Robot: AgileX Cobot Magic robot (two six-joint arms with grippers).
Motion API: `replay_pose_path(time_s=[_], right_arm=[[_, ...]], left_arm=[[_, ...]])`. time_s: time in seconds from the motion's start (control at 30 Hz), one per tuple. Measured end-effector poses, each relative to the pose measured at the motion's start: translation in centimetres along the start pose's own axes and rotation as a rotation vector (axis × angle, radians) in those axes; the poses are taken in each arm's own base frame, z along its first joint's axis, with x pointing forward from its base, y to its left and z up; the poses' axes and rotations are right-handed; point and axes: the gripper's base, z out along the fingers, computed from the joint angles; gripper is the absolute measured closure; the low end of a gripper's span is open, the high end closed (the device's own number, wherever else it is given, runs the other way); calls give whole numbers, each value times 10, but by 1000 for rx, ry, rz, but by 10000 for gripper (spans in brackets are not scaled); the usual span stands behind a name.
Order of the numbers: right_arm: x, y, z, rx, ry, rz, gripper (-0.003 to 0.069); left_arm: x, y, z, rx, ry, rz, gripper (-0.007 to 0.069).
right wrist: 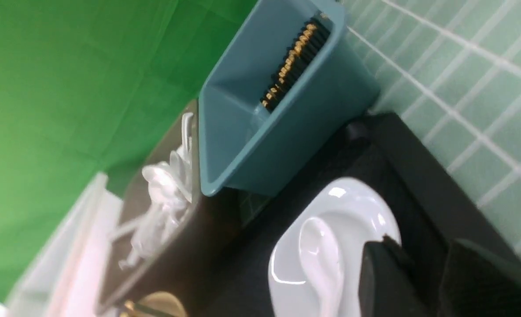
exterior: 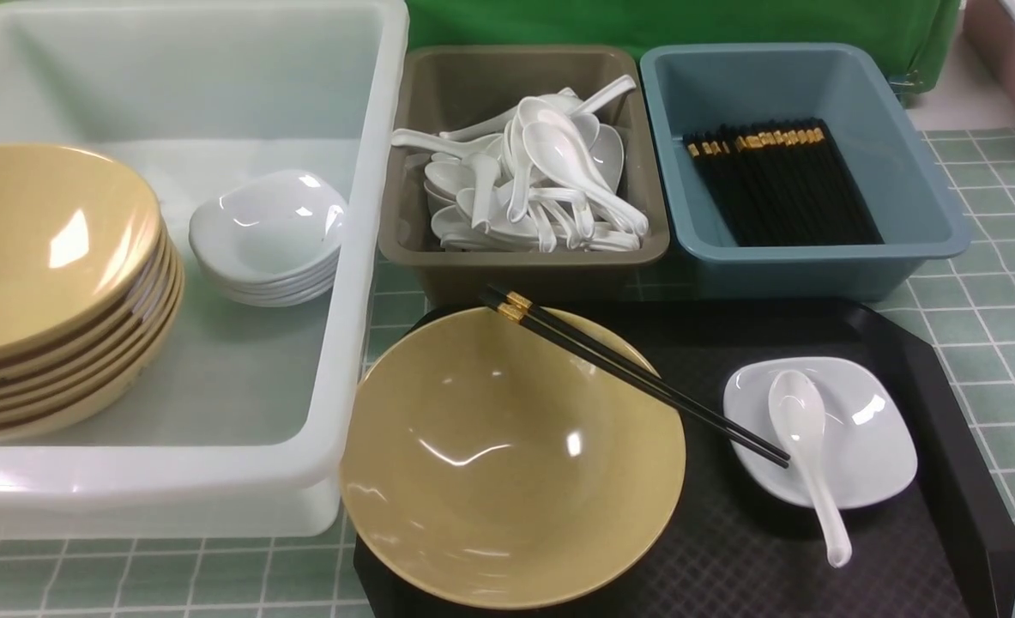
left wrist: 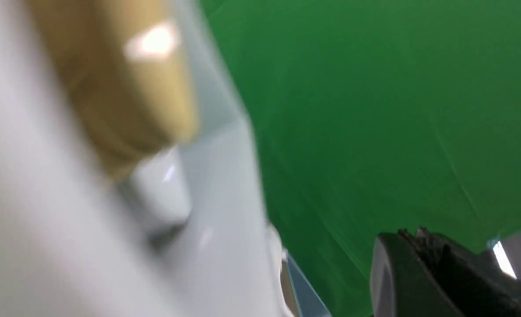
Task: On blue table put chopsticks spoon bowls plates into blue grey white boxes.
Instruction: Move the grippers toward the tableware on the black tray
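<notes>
Black tray (exterior: 730, 549) on the counter (exterior: 1013, 343) was seen loaded (nothing on it sorted yet): chopsticks (exterior: 610, 364) laid across the tan bowl (exterior: 490, 481), spoon (exterior: 803, 438) in the white plate (exterior: 876, 429). The right jaws were held apart near the spoon; the left jaws were closed beside the white tub (exterior: 378, 172). A spoon pickup by its handle was judged next, then a carry to the grey box (exterior: 516, 275).

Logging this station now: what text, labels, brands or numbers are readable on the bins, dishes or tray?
No readable text in any view.
The white tub, grey-brown bin, blue bin and black tray show plain surfaces.
Gold bands on the chopsticks: too small to show any marking.
Left wrist view: too blurred to read anything.
</notes>
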Motion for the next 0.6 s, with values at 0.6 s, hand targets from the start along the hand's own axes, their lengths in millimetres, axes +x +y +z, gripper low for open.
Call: replay_pose_path(time_s=[0.6], right_arm=[[-102, 134, 75, -14, 486, -846, 623]], left_arm=[[-57, -74, 101, -260, 844, 868, 623]])
